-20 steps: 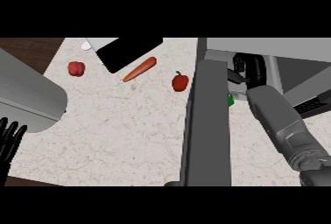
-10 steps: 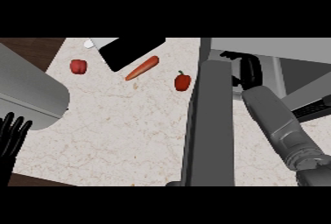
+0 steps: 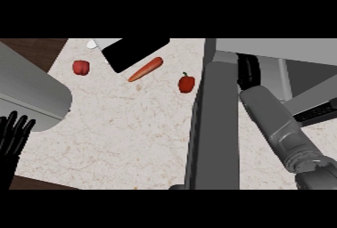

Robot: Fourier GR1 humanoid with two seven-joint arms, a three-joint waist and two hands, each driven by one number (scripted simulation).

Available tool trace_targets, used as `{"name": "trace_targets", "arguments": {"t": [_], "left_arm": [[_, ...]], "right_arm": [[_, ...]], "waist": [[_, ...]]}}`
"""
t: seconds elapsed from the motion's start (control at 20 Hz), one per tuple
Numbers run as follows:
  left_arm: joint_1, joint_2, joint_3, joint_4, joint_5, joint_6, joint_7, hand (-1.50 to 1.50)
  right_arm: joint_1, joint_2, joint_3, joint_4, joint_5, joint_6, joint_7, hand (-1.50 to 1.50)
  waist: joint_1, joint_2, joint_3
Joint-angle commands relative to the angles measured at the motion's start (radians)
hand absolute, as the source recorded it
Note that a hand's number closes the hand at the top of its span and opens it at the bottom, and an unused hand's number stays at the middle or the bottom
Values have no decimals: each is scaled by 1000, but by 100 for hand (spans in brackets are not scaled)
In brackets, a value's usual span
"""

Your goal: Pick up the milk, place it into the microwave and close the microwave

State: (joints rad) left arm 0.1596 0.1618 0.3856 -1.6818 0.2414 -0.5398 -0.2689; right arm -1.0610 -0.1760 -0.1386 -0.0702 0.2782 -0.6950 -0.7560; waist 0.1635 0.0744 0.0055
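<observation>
At the right, your right hand (image 3: 248, 71) reaches past the open microwave door (image 3: 214, 133) into the cavity, but you cannot tell whether its fingers are curled, and no milk shows anywhere, so it may be hidden by that hand or already inside. You still have the door to close. Your left hand (image 3: 13, 136) rests open at the left edge.

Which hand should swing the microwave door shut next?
Left, probably. The right hand is already up at the microwave, on the open door's inner side. The left hand rests on the door's outer side, at the view's left edge.
</observation>
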Motion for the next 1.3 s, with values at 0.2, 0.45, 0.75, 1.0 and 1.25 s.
{"name": "trace_targets", "arguments": {"t": [0.2,0.45,0.75,1.0,1.25], "left_arm": [[-12,11,-6,9,-14,-6,-2,-150],[-19,-6,-6,19,-15,8,-12,-150],[-11,2,7,37,-9,-10,-42,-150],[11,-14,1,37,-31,-3,-61,-150],[17,-12,1,12,-42,3,-61,-150]], "right_arm": [[-40,36,18,9,22,-17,23,-150],[-15,44,16,12,22,7,7,-150],[18,25,-4,-7,4,58,-40,-150],[40,-6,-22,-8,-12,124,-61,-150],[50,-26,-38,-13,-27,228,-93,-150]], "waist": [[-3,-9,-1],[-14,-11,-1],[-33,-16,0],[-52,-26,-1],[-60,-30,0]]}}
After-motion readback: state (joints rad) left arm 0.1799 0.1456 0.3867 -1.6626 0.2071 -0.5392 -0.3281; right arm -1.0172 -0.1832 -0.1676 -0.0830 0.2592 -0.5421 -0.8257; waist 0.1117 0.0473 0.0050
